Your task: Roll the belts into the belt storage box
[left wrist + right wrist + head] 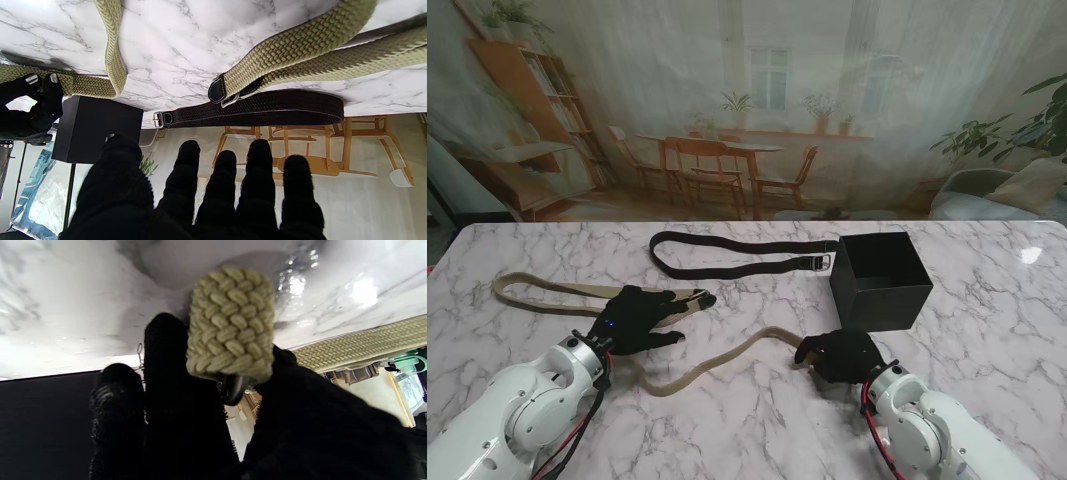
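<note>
The marble table (987, 330) is carrying everything, and the work is being done on its near half. The belt storage box (882, 281) is standing open-topped right of centre, apparently empty, so no belt is being counted as stored yet.

The black belt (727, 255) is lying folded flat at the far side, its buckle close to the box and untouched. One tan belt is lying folded at the left, and another in a long loose curve from near the left hand to the right hand near the box.

The right hand (839, 354) is clamped on the loose tan belt's free tip (230, 323): in the right wrist view the braided end is being pinched between thumb and fingers. The left hand (635, 320) is hovering over or resting on the folded tan belt's buckle end (222, 91), fingers (260, 160) spread and closed on nothing; contact with the strap cannot be told.

The step in hand is judged to be the start of the roll. For a good result:

- The tip is being kept pinched while the first turn is being formed tightly.
- The strap is being held flat by the left hand, so that slack is being fed without twist.
- The coil is being kept smaller than the box opening.
</note>
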Robot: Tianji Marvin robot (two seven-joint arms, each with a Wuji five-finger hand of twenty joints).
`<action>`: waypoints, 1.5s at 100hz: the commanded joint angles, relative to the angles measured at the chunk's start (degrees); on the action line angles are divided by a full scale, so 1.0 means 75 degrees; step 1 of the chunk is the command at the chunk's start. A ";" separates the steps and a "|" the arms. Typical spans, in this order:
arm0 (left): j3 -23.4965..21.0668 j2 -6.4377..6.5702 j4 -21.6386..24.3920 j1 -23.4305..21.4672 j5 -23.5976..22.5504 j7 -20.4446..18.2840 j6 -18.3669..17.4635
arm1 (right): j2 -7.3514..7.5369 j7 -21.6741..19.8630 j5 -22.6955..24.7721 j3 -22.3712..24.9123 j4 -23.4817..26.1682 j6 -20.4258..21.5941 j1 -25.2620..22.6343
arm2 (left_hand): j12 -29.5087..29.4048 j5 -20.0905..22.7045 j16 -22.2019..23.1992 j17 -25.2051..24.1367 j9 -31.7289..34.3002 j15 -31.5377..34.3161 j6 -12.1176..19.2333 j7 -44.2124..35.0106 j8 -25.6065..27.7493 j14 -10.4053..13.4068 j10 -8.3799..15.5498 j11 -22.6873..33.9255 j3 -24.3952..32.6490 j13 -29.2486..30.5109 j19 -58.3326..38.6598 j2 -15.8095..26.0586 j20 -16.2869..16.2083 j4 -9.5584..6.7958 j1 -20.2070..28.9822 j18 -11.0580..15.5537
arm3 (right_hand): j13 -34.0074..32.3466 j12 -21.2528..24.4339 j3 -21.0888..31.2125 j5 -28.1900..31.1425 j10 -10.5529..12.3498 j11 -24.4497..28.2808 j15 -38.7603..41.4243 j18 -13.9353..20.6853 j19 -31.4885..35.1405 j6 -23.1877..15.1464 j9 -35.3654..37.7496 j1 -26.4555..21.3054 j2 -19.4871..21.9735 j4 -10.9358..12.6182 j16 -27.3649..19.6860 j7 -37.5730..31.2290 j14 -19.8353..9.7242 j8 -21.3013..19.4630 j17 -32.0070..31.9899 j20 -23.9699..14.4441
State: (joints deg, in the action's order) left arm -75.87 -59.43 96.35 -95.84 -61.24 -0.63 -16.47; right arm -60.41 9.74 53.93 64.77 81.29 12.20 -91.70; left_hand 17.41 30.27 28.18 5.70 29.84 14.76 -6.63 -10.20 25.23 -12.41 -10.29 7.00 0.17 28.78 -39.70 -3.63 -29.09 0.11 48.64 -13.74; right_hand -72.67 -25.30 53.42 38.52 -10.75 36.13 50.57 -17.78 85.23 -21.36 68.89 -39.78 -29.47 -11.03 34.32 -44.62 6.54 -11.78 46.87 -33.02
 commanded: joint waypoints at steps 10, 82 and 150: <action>0.0022 -0.0001 -0.0020 0.0003 0.0019 -0.0104 -0.0027 | 0.0004 -0.0132 0.0097 -0.0080 -0.0251 0.0124 -0.0186 | 0.0028 0.0005 -0.0022 -0.0140 -0.0187 -0.0158 -0.0069 0.0034 0.0071 -0.0058 -0.0057 -0.0112 -0.0219 -0.0200 0.0247 0.0309 -0.0116 0.0070 0.0066 -0.0265 | -0.0298 0.0675 -0.0206 0.0732 0.0982 -0.1093 -0.0269 0.0146 -0.0128 0.1603 0.0770 -0.0130 -0.0430 -0.0353 0.0064 -0.1671 -0.0337 0.1249 -0.0062 0.0027; 0.0037 0.0000 -0.0021 0.0021 0.0059 -0.0159 -0.0015 | 0.0373 -0.3438 0.0098 0.0986 0.1651 0.0693 -0.0932 | 0.0030 0.0002 -0.0020 -0.0139 -0.0172 -0.0161 -0.0074 0.0034 0.0068 -0.0063 -0.0057 -0.0106 -0.0217 -0.0198 0.0248 0.0321 -0.0113 0.0069 0.0069 -0.0256 | 0.1847 0.0802 0.4220 -0.1670 0.0484 -0.1525 -0.3005 0.0805 -0.1917 0.3936 -0.3168 0.0708 -0.1550 0.1701 0.0122 0.2771 -0.0266 -0.1496 -0.2004 -0.0418; 0.0021 0.0002 -0.0025 0.0021 0.0015 -0.0138 -0.0010 | 0.0436 -0.3777 0.0384 0.1139 0.1836 0.0889 -0.1021 | 0.0029 0.0017 -0.0021 -0.0134 -0.0171 -0.0158 -0.0068 0.0026 0.0070 -0.0060 -0.0049 -0.0104 -0.0217 -0.0191 0.0244 0.0327 -0.0114 0.0067 0.0086 -0.0262 | 0.3320 0.1195 0.4036 -0.2468 0.0076 -0.1743 -0.3529 0.0743 -0.2520 0.4294 -0.5556 -0.0268 -0.1020 0.1718 -0.0666 0.3761 -0.0399 -0.2118 -0.2766 -0.0559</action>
State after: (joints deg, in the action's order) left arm -75.81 -59.41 96.33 -95.68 -61.06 -0.97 -16.52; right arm -57.24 -18.53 56.63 73.80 96.33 19.05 -98.53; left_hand 17.41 30.26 28.18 5.70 29.85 14.76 -6.63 -10.20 25.24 -12.41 -10.29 7.01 0.17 28.78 -39.69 -3.63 -29.09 0.11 48.64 -13.76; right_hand -48.41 -16.73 78.53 19.65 -13.11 22.71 31.97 -12.75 66.23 5.03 29.66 -36.73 -35.08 4.57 34.83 -16.09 0.87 -26.01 25.45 -36.55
